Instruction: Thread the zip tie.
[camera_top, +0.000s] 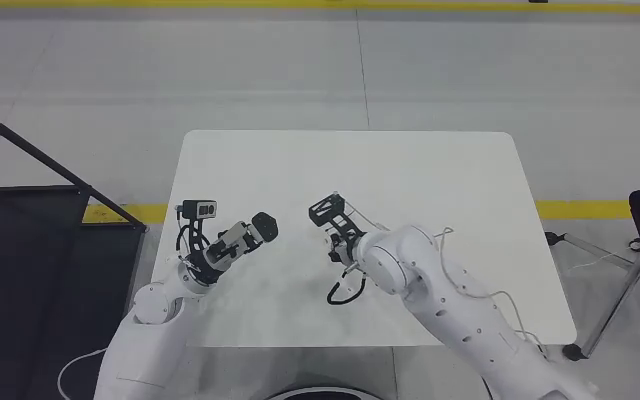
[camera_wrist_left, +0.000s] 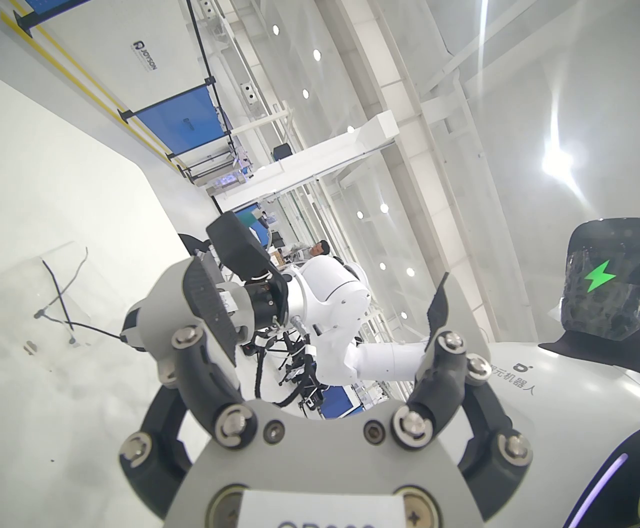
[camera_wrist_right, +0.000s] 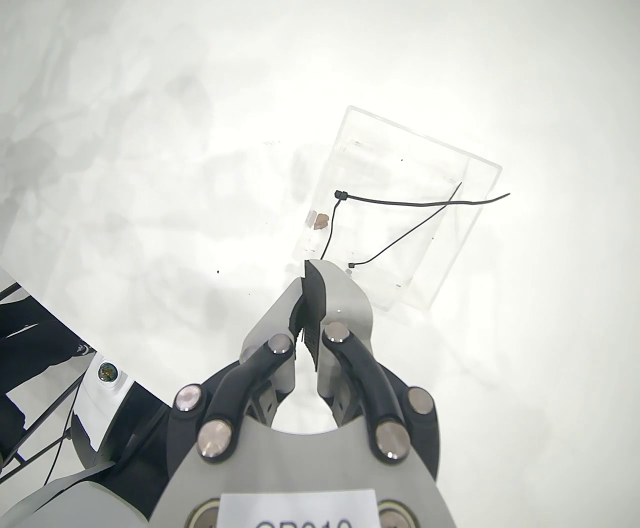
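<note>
Checked the right claw (camera_wrist_right: 311, 272) first. Its pads were pressed together and a thin black strand met them at the tip, so I took it as pinching the end of a zip tie (camera_wrist_right: 341, 194). That tie's head sat just ahead of the tip, over a clear plate (camera_wrist_right: 390, 150) lying on the white surface (camera_wrist_right: 150, 150). From the head a second, longer strand ran out past the plate's far edge, crosswise to the way the claw pointed. I could not tell whether the 2 strands were 1 strap passed through the head.

The loose zip tie (camera_wrist_right: 407, 230) lay on the plate with its small head just beside the right claw's tip. Its long axis slanted away toward the plate's far corner and crossed the first tie's long strand near that edge.

The left claw (camera_wrist_left: 320, 290) stood wide with nothing between the pads. It was up off the surface, aimed across at the right arm, and well apart from both ties.

My read was that the right arm was much the nearer. The coming move would be the right claw opening to let go of the strand, while the left claw stayed where it was. The strands looked thin and springy, likely to flick aside.

Count: 2 claws, 2 tie heads and so 2 zip ties, 1 plate.
</note>
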